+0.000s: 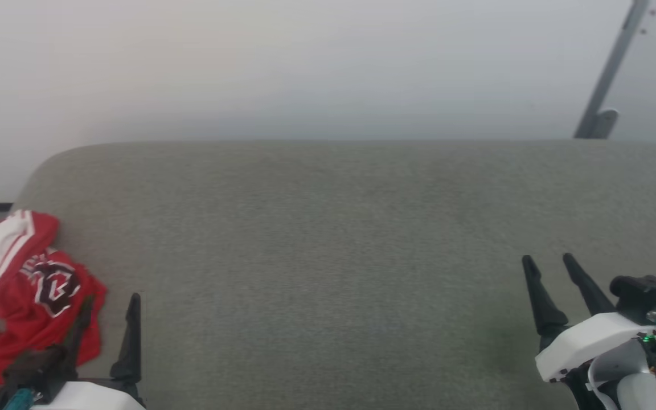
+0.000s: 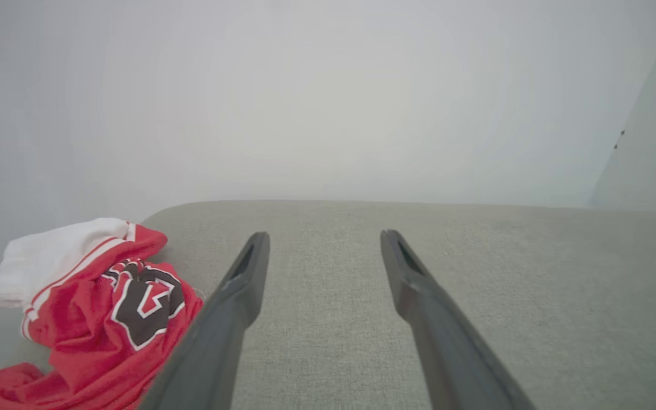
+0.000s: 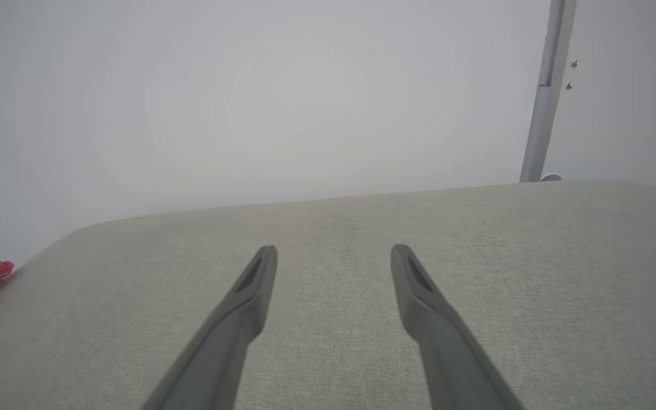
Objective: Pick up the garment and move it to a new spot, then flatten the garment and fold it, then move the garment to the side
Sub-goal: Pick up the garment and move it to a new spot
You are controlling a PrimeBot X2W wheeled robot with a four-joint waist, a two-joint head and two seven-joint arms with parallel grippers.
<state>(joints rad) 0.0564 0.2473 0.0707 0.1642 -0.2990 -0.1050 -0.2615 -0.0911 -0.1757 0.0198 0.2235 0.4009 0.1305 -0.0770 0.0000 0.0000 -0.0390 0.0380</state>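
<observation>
Garment (image 1: 32,296) lay in a crumpled heap at the far left end of the grey cushion (image 1: 328,239). Its white sleeve was toward the cushion's back edge, the black number print faced up, and red cloth spread toward the cushion's front edge. It looked light, soft and limp, likely to sag and unfurl once lifted. A pinch on a raised fold of the red body, or on the thicker striped trim by the sleeve, seemed a safer hold than a flat layer against the upholstery. The left gripper (image 1: 110,304) hovered over the cushion's front left, just right of the heap, fingers spread wide with nothing between them; whether its outer finger brushed the cloth could not be told. The right gripper (image 1: 549,267) hung over the cushion's front right, well apart from the garment, likewise spread and empty. A grey pole (image 1: 613,68) rose behind the cushion's right end.
</observation>
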